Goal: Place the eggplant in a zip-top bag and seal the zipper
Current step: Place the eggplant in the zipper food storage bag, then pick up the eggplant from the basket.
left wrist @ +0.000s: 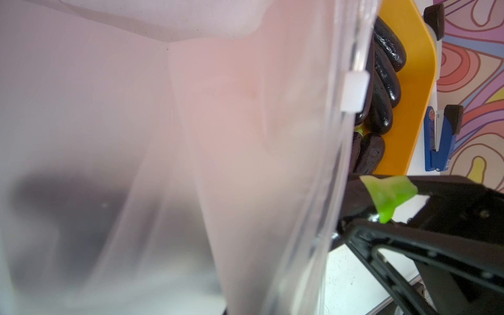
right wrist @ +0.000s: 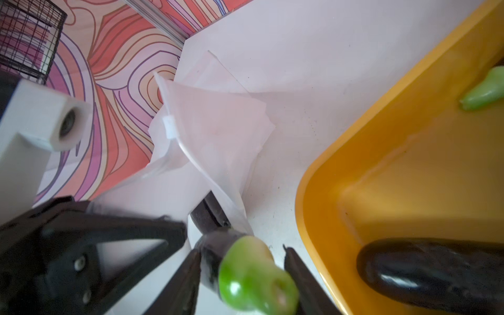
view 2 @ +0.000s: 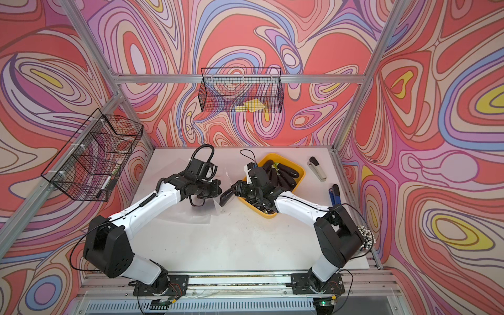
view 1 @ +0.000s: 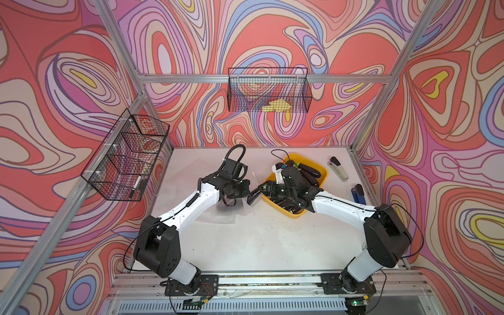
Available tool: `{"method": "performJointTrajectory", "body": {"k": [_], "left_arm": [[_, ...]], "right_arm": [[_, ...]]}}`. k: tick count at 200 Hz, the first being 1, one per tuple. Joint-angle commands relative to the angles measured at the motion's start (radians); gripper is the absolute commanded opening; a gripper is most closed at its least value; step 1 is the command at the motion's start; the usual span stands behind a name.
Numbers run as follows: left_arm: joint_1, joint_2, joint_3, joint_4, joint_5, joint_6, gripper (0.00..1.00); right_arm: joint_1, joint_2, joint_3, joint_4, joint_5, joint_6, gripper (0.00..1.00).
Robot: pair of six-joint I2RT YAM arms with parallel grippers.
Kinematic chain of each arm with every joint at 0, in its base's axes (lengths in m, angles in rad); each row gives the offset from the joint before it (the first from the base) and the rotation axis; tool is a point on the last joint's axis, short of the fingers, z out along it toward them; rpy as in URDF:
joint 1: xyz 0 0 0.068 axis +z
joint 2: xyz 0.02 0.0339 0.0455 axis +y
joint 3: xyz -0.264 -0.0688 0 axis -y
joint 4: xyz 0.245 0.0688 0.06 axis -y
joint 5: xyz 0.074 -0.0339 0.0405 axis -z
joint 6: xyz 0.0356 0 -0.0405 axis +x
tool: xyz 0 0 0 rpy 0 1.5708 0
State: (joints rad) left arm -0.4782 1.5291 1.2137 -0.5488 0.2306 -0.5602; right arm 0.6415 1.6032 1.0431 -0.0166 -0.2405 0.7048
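**Eggplant at Bag Mouth: Station Status**

**1. Front of counter.** Both arms rise from the front rail and reach inward over the white counter (view 1: 259,240). Their tools meet near its middle.

**2. Left tool.** The left tool (view 1: 245,190) is clenched. The film of the zip-top bag (right wrist: 212,131) rises off the counter to it. The film fills the left wrist view, so the exact pinch point is hidden. The bag mouth stands open toward the right tool. A white slider (left wrist: 354,91) sits on the zipper track.

**3. Right tool.** The right tool (right wrist: 241,253) grasps the eggplant (right wrist: 237,268) at its green cap end, with one jaw on each side. The eggplant is off the counter. Its dark end passes under the film at the bag mouth, and the cap end stays outside.

**4. Tray.** The right arm's wrist hangs over a yellow tray (view 1: 296,216) just beyond the bag. The tray holds several spare eggplants (left wrist: 381,81).

**5. Right side of counter.** A blue stapler (view 1: 358,193) lies apart from the tray. A grey-and-black stapler (view 1: 338,169) lies farther back.

**6. Walls.** A wire basket (view 1: 125,155) hangs on the left wall. A second wire basket (view 1: 270,90) hangs on the back wall and holds yellow pieces (view 1: 275,106).
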Motion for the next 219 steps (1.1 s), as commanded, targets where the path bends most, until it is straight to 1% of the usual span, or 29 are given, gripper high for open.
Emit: {"method": "performJointTrajectory", "body": {"k": [1, 9, 52, 80, 114, 129, 138, 147, 155, 167, 175, 192, 219], "left_arm": [[-0.003, -0.002, 0.009, 0.004, -0.004, 0.012, 0.0], [-0.003, 0.001, 0.012, 0.002, -0.006, 0.011, 0.0], [-0.004, -0.005, 0.003, -0.004, -0.021, 0.021, 0.0], [-0.007, 0.003, -0.005, 0.0, -0.022, 0.024, 0.0], [-0.006, -0.008, 0.005, 0.013, -0.015, 0.006, 0.0], [-0.006, -0.013, 0.011, 0.018, -0.011, 0.004, 0.0], [-0.006, -0.014, 0.013, 0.018, -0.006, 0.005, 0.0], [-0.005, -0.014, 0.014, 0.017, -0.009, 0.005, 0.0], [-0.006, -0.014, 0.012, 0.013, -0.016, 0.005, 0.0], [-0.006, -0.014, 0.007, 0.013, -0.023, 0.009, 0.0], [-0.006, -0.012, 0.002, 0.012, -0.026, 0.01, 0.0], [-0.004, -0.002, -0.005, 0.01, -0.028, 0.015, 0.0], [-0.006, 0.016, -0.008, 0.009, -0.04, 0.02, 0.0]], "right_arm": [[-0.005, -0.025, -0.024, 0.026, -0.021, 0.015, 0.38], [-0.005, -0.008, -0.018, 0.032, -0.032, 0.023, 0.34], [0.012, 0.044, 0.004, 0.107, -0.087, 0.052, 0.27], [0.028, 0.084, 0.021, 0.162, -0.179, 0.102, 0.26], [0.078, 0.14, 0.094, 0.113, -0.216, 0.086, 0.28], [0.087, 0.162, 0.131, 0.079, -0.247, 0.084, 0.31], [0.087, 0.209, 0.154, 0.056, -0.253, 0.083, 0.34], [0.088, 0.22, 0.166, 0.037, -0.253, 0.083, 0.42], [0.088, 0.206, 0.163, 0.032, -0.231, 0.078, 0.46], [0.081, 0.175, 0.162, -0.009, -0.187, 0.05, 0.56], [0.071, 0.119, 0.162, -0.047, -0.153, 0.029, 0.62], [0.031, 0.044, 0.146, -0.082, -0.121, 0.01, 0.65], [-0.035, -0.046, 0.131, -0.122, -0.082, -0.018, 0.67]]}}
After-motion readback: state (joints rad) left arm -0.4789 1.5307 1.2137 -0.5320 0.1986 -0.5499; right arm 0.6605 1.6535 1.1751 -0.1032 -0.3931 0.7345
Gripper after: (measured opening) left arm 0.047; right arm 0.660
